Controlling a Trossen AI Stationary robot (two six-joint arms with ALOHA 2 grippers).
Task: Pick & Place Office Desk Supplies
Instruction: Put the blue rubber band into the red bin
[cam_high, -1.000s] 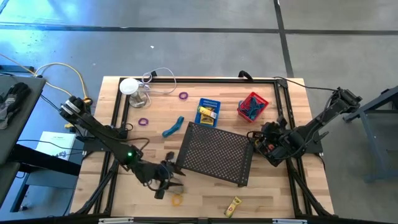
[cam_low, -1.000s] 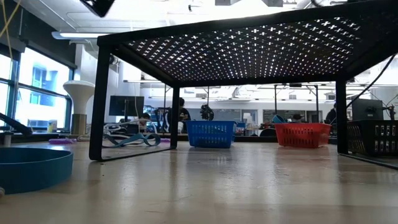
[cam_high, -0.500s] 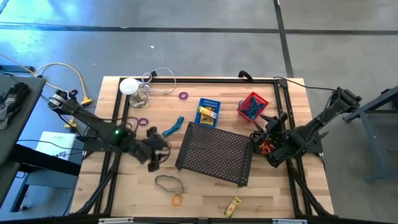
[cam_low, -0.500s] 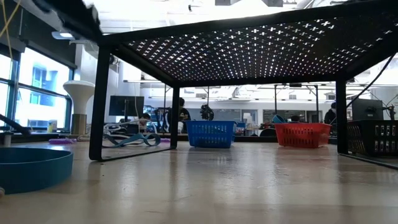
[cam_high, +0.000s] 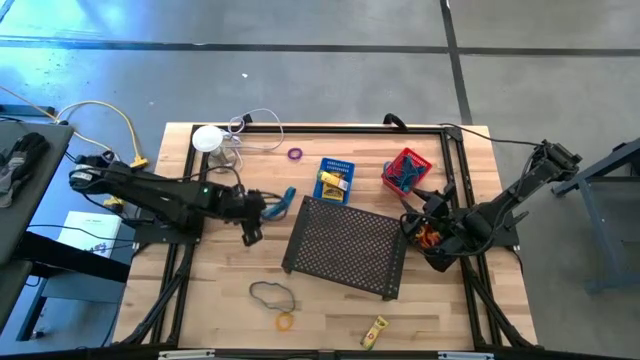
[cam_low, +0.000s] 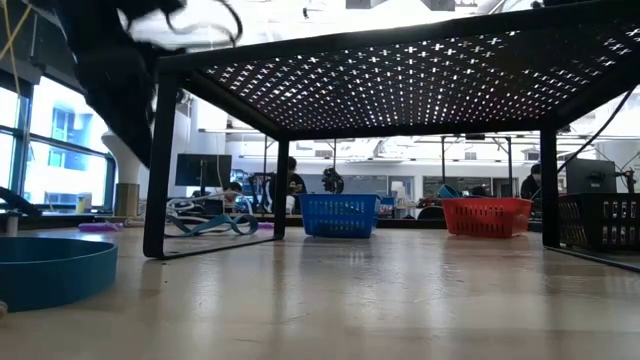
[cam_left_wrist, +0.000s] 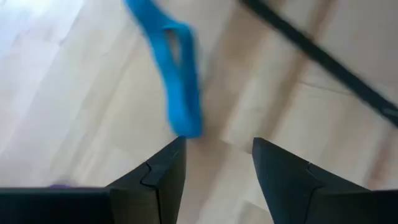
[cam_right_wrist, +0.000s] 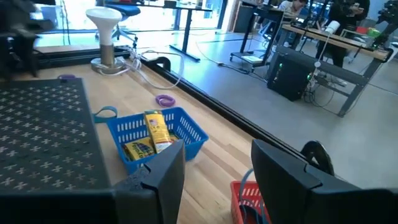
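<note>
Here the left hand (cam_high: 262, 212) was seen spread and empty just beside the blue band (cam_high: 279, 204) on the table (cam_high: 330, 320), the pick apparently not yet made; a lowering and closing would be called for. The right hand (cam_high: 425, 232) was parked, parted and empty
</note>
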